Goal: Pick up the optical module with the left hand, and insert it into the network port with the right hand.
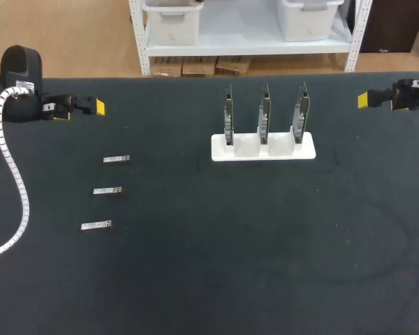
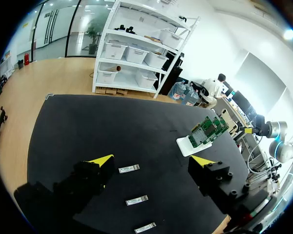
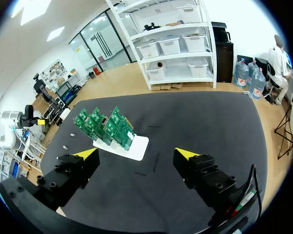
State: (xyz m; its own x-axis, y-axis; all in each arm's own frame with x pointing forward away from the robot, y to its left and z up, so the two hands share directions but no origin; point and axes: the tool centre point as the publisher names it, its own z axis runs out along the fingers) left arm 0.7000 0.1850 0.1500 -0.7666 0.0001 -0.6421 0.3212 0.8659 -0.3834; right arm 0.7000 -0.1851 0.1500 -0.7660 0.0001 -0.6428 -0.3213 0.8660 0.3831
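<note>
**Work surface.** The black table [image 1: 195, 279] fills most of the head view. Every task item lies on it and nothing is lifted. The step in hand is judged to be the first pick by the left arm.

**Fixture.** A white stand [image 1: 262, 149] sits in the upper centre-right of the head view. It holds three green circuit boards [image 1: 265, 112] upright on edge, side by side. The network port cannot be made out from here.

**Grippers.**
- The left gripper [image 1: 96, 107] is in the upper left of the head view, well apart from the stand. Its wrist view shows the fingers [image 2: 100, 163] spread wide with nothing between them.
- The right gripper [image 1: 364, 100] is in the upper right of the head view, also spread wide and empty.

**Task items.** Three optical modules lie flat in a slanted column at left of centre in the head view, apart from one another: the top module [image 1: 116, 159], the middle module [image 1: 107, 190] and the bottom module [image 1: 96, 225].

**Recommended procedure.**
1. Select the top module. It lies nearest the left gripper, so the other two are not crossed.
2. Centre the spread fingers over the module and turn the wrist so the pads face its two long sides.
3. Descend straight down, stopping just short of pressing on the table.
4. Grip toward one end, leaving the other end free for the right gripper to take.
5. Lift vertically. A thin, smooth metal body is likely to slip or pivot if gripped off-centre.
</note>
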